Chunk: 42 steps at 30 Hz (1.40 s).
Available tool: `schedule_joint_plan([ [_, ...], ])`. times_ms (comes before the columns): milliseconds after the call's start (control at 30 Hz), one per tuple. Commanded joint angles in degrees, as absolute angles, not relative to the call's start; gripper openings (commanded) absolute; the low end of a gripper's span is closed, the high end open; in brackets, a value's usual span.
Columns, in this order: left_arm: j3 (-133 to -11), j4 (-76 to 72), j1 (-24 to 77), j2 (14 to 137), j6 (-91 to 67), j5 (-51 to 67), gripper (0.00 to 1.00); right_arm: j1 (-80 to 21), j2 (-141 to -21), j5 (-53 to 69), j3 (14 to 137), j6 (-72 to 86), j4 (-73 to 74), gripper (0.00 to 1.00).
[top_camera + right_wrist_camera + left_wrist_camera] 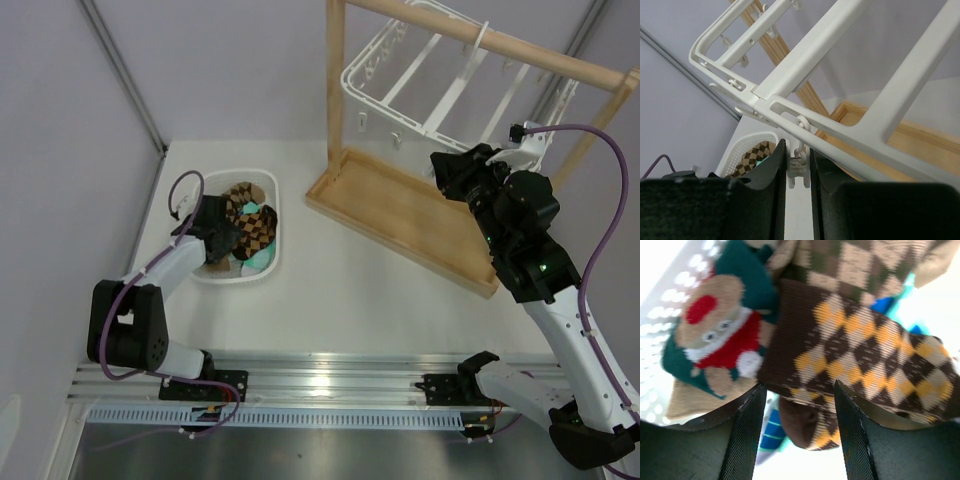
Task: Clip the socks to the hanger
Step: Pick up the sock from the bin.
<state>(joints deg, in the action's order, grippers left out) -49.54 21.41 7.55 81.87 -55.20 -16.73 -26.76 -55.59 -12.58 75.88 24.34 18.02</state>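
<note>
The left gripper (236,236) reaches down into a white oval mesh basket (272,188) on the left of the pale table (350,300). The socks lie heaped in this basket. In the left wrist view its two black fingers (747,435) stand well apart, released and holding nothing. A brown-and-tan argyle sock (860,352) lies right under them, on top of the heap. Its dark cuff edge sits in the gap between the fingertips. I cannot tell whether the tips touch the cloth. Just beside it, toward the left finger, lies a dark teal sock with a red-and-white figure (715,330). A second argyle sock (855,265) lies farther in, and a mint green sock (262,260) shows at the near end of the basket.

The right gripper (442,172) is raised over the tray of a light wooden stand (400,215). It sits under the white plastic grid-frame hanger (420,85), which hangs tilted from the stand's rod. In the right wrist view its fingers (771,175) are drawn close together. A small white dangling clip (798,171) fills the narrow gap between them, so the jaws are clenched on it. That clip hangs by its ring from a bar of the hanger (850,130). More clips (742,61) dangle along the far bars. No sock hangs from any clip in view.
</note>
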Motion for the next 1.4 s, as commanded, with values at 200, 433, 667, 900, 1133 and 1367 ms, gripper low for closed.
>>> schedule_joint_plan([
  [200,-49.6,17.8,5.3,82.3,-57.2,-17.2,0.60,-27.0,-56.1,-10.5,75.1,23.6,18.0,0.00],
  [433,-51.1,16.8,5.0,82.5,-56.0,-16.6,0.55,-27.1,-55.9,-10.1,75.1,23.7,17.9,0.00],
  [667,-52.7,16.4,5.0,81.9,-54.8,-16.9,0.56,-27.0,-56.0,-10.0,75.0,23.9,17.8,0.00],
  [900,-54.4,15.9,5.0,83.9,-55.4,-14.8,0.55,-26.9,-56.0,-9.8,74.9,23.9,17.8,0.00],
  [1133,-51.4,16.4,5.0,83.7,-58.3,-16.5,0.55,-26.9,-56.2,-9.5,74.9,23.8,17.7,0.00],
  [1367,-51.2,17.2,5.0,85.0,-59.6,-16.5,0.54,-26.9,-56.4,-8.9,75.0,24.1,17.6,0.00],
])
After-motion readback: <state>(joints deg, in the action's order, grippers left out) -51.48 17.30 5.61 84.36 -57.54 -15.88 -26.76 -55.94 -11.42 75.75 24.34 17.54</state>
